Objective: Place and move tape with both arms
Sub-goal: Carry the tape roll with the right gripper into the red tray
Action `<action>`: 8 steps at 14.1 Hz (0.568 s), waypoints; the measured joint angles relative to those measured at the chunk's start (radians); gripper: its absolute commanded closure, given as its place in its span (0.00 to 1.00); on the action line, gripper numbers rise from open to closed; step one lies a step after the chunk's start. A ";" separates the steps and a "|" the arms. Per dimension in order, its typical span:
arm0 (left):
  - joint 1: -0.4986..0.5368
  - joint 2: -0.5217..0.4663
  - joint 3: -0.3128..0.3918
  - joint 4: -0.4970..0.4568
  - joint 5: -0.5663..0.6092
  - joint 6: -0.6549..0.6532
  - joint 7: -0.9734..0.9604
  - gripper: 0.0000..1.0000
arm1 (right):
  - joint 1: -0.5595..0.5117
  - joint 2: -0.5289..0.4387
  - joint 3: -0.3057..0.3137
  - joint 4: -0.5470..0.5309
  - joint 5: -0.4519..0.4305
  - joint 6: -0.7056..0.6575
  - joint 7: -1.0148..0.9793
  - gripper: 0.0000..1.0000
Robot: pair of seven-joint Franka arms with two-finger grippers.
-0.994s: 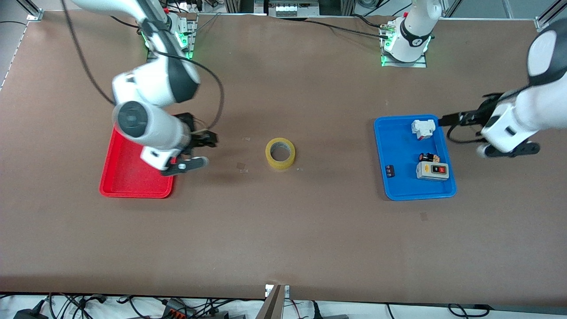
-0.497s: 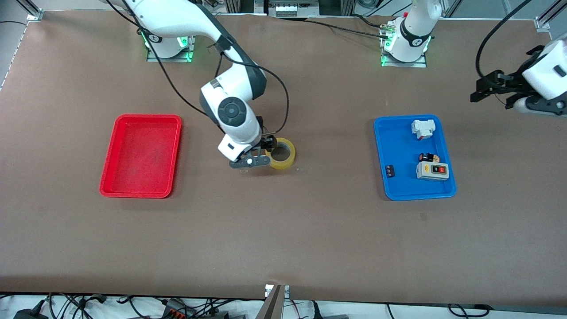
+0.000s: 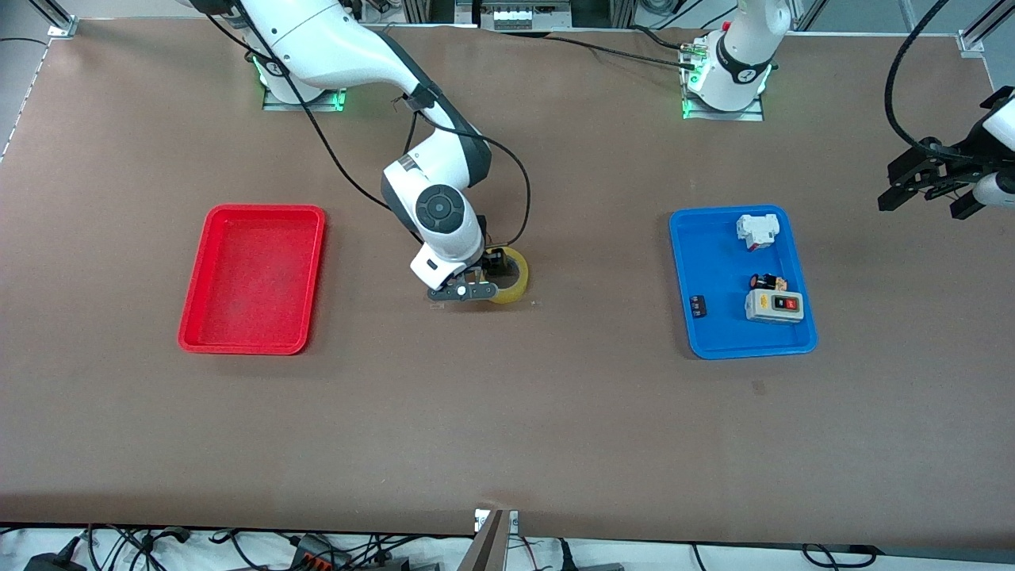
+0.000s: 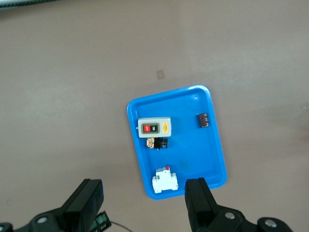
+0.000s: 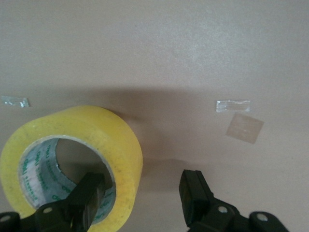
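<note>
A brown matte table (image 3: 507,412) carried a red tray (image 3: 252,277) toward the right arm's end and a blue tray (image 3: 741,281) toward the left arm's end. The tape (image 3: 514,277), a glossy yellow ring, lay flat between them near the table's middle. The right arm bent down from its base, and the right gripper (image 3: 485,274) straddled the roll's wall: one finger (image 5: 89,193) sat inside the hollow core, the other outside, spread and not yet pinching. The left gripper (image 3: 924,178) hung over bare table by the left arm's end, fingers (image 4: 200,200) wide and holding nothing. The blue tray held a grey switch box (image 3: 775,305) and small parts.
</note>
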 measured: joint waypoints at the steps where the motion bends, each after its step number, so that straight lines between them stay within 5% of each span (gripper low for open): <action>1: -0.014 -0.001 0.023 0.001 0.000 -0.002 0.000 0.00 | 0.000 0.000 0.000 0.001 0.000 0.000 0.019 0.94; 8: -0.062 -0.003 0.077 0.002 0.000 -0.060 0.003 0.00 | -0.047 -0.031 -0.029 0.058 -0.001 -0.054 0.058 1.00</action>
